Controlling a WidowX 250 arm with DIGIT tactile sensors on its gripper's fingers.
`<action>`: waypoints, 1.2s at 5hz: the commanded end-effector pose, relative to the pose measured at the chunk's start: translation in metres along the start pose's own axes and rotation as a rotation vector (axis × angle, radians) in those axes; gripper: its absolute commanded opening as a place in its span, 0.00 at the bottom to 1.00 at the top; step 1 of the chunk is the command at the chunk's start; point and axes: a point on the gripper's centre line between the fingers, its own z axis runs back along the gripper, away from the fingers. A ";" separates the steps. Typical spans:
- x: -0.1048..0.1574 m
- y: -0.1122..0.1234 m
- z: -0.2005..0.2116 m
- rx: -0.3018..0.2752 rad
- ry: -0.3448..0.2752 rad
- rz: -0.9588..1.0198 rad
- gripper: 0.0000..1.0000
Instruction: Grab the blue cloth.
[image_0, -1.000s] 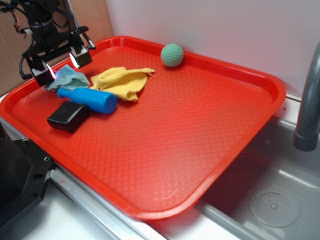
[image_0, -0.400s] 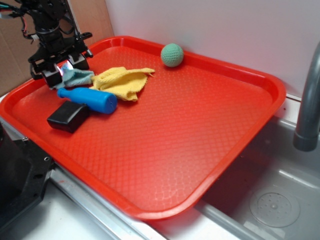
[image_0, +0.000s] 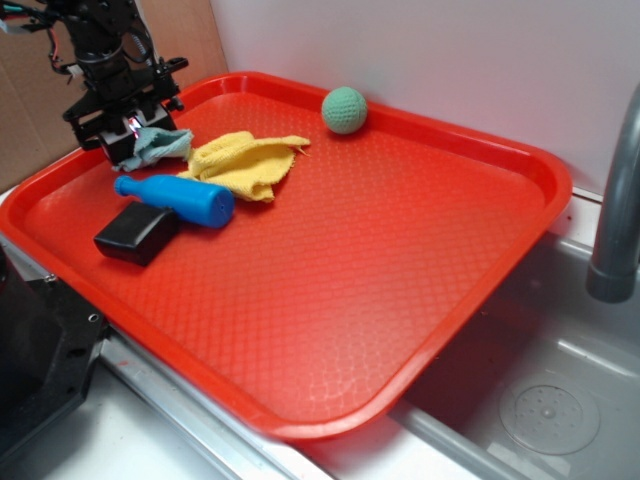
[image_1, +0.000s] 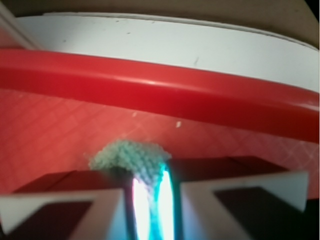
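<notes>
The blue cloth (image_0: 160, 145) sits at the far left corner of the red tray (image_0: 420, 260), just beside the yellow cloth (image_0: 245, 163) and a little behind the blue bowling pin (image_0: 178, 197), with the black block (image_0: 137, 234) nearer the tray's front edge and the green ball (image_0: 344, 109) well apart against the tray's back rim. The gripper (image_0: 128, 138) is down on the rag with its jaws drawn nearly together, and in the wrist view a tuft of fuzzy teal terry (image_1: 131, 159) bulges out between the two fingers (image_1: 65, 210), so it looks pinched on a fold of the cloth. The rag seems very light, soft and floppy, with nothing stiff to push against; it should bunch and drape rather than slip, and the nap gives decent friction. A raised fold near the middle looks the best place to hold, since a thin edge might pull free.
</notes>
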 end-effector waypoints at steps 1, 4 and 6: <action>0.010 -0.024 0.058 -0.125 0.001 -0.251 0.00; -0.023 -0.037 0.139 -0.293 0.267 -0.866 0.00; -0.050 -0.031 0.182 -0.310 0.298 -1.096 0.00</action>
